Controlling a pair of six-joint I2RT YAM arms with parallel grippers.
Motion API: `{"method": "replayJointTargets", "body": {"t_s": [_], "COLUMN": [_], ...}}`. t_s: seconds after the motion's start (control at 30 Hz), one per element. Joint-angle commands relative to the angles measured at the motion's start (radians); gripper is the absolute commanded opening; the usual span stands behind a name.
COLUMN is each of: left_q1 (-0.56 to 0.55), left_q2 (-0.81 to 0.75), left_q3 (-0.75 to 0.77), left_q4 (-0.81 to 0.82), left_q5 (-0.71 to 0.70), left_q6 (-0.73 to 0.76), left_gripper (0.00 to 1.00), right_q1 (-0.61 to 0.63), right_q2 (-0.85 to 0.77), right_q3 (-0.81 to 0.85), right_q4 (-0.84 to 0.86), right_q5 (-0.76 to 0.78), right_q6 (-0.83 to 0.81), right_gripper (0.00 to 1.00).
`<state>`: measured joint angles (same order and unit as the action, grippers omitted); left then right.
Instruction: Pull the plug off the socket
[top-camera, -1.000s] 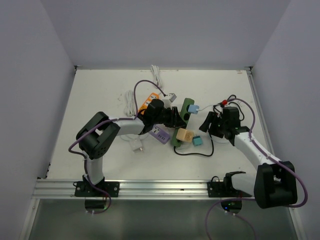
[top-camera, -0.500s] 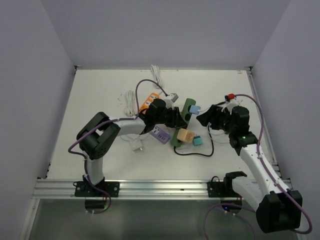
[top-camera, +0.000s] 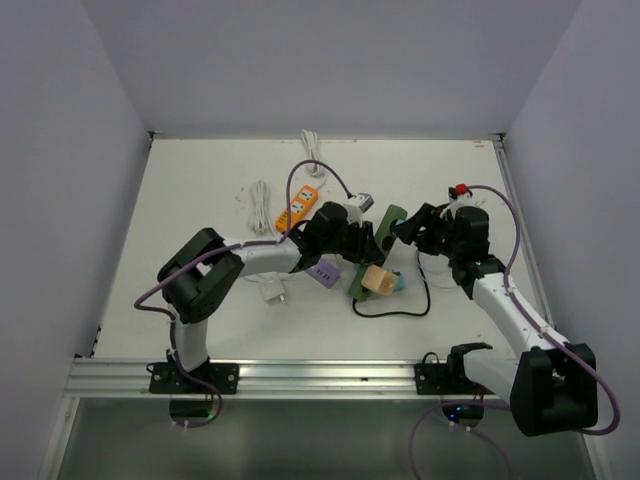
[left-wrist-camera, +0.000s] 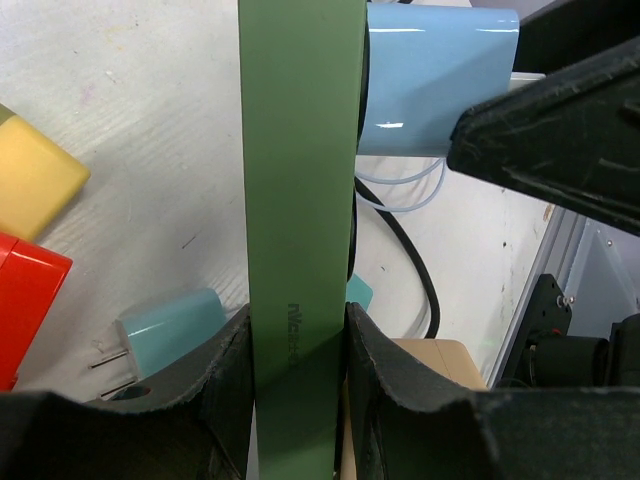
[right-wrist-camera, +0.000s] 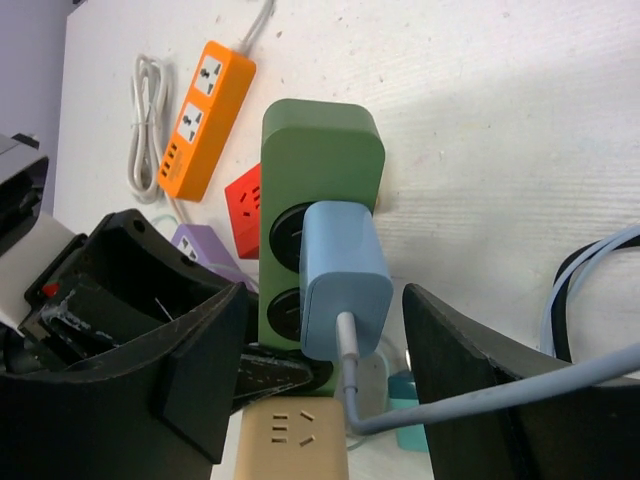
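Observation:
The socket is a green power strip (top-camera: 367, 268), standing on edge. My left gripper (left-wrist-camera: 298, 370) is shut on its narrow body (left-wrist-camera: 300, 200), one pad on each side. A light blue plug (right-wrist-camera: 345, 275) with a pale blue cable sits in the strip's face (right-wrist-camera: 320, 140), and also shows in the left wrist view (left-wrist-camera: 440, 80). My right gripper (right-wrist-camera: 325, 300) is open and straddles the plug, with a gap between each finger and the plug's sides. In the top view the right gripper (top-camera: 405, 228) hides the plug.
An orange power strip (top-camera: 300, 205), a purple adapter (top-camera: 323, 270) and a red cube socket (right-wrist-camera: 245, 205) lie left of the green strip. A tan cube socket (top-camera: 377, 279), a teal plug (top-camera: 398, 283) and a black cable (top-camera: 400, 305) lie below it. A white cable coil (top-camera: 260, 205) is further left.
My right gripper has risen and turned by the green strip and now brackets the blue plug. The left gripper has shifted the strip slightly right, still shut on it.

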<state>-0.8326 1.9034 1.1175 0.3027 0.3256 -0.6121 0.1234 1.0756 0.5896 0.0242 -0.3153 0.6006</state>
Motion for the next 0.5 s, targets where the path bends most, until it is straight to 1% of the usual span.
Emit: {"method": "replayJointTargets", "body": {"t_s": [0.0,0.03,0.1,0.13,0.17,0.2,0.23,0.3,0.33,0.43,0.47], "left_q1": [-0.013,-0.014,-0.016,-0.016,-0.016,-0.016,-0.016,-0.017,-0.017,-0.022,-0.025], "left_q2": [-0.049,-0.052,-0.053,-0.053,-0.052,-0.052,-0.052,-0.05,-0.05,-0.032,-0.015], "left_q3": [0.056,0.051,0.051,0.053,0.054,0.054,0.054,0.054,0.057,0.094,0.109], "left_q4": [0.033,0.033,0.032,0.027,0.018,0.016,0.013,0.009,0.006,-0.055,-0.11], "left_q5": [-0.002,-0.002,-0.005,-0.011,-0.014,-0.016,-0.016,-0.02,-0.025,-0.069,-0.106], "left_q6": [0.034,0.034,0.038,0.049,0.054,0.06,0.061,0.069,0.072,0.101,0.118], "left_gripper": [0.0,0.0,0.0,0.0,0.0,0.0,0.0,0.0,0.0,0.0,0.0], "right_q1": [-0.002,-0.002,-0.002,-0.002,-0.002,-0.002,-0.002,-0.002,-0.002,0.001,0.004], "right_q2": [0.015,0.02,0.032,0.046,0.05,0.055,0.058,0.061,0.061,0.047,0.028], "right_q3": [-0.001,0.004,0.009,0.013,0.013,0.01,0.001,-0.007,-0.008,0.004,0.009], "right_q4": [0.086,0.076,0.065,0.051,0.052,0.057,0.071,0.083,0.086,0.063,0.05], "right_q5": [0.051,0.061,0.064,0.064,0.062,0.061,0.061,0.058,0.058,0.053,0.068], "right_q6": [0.03,0.028,0.022,0.024,0.024,0.024,0.028,0.042,0.044,0.036,0.022], "right_gripper": [0.66,0.63,0.63,0.61,0.55,0.52,0.42,0.29,0.16,0.01,0.0]}}
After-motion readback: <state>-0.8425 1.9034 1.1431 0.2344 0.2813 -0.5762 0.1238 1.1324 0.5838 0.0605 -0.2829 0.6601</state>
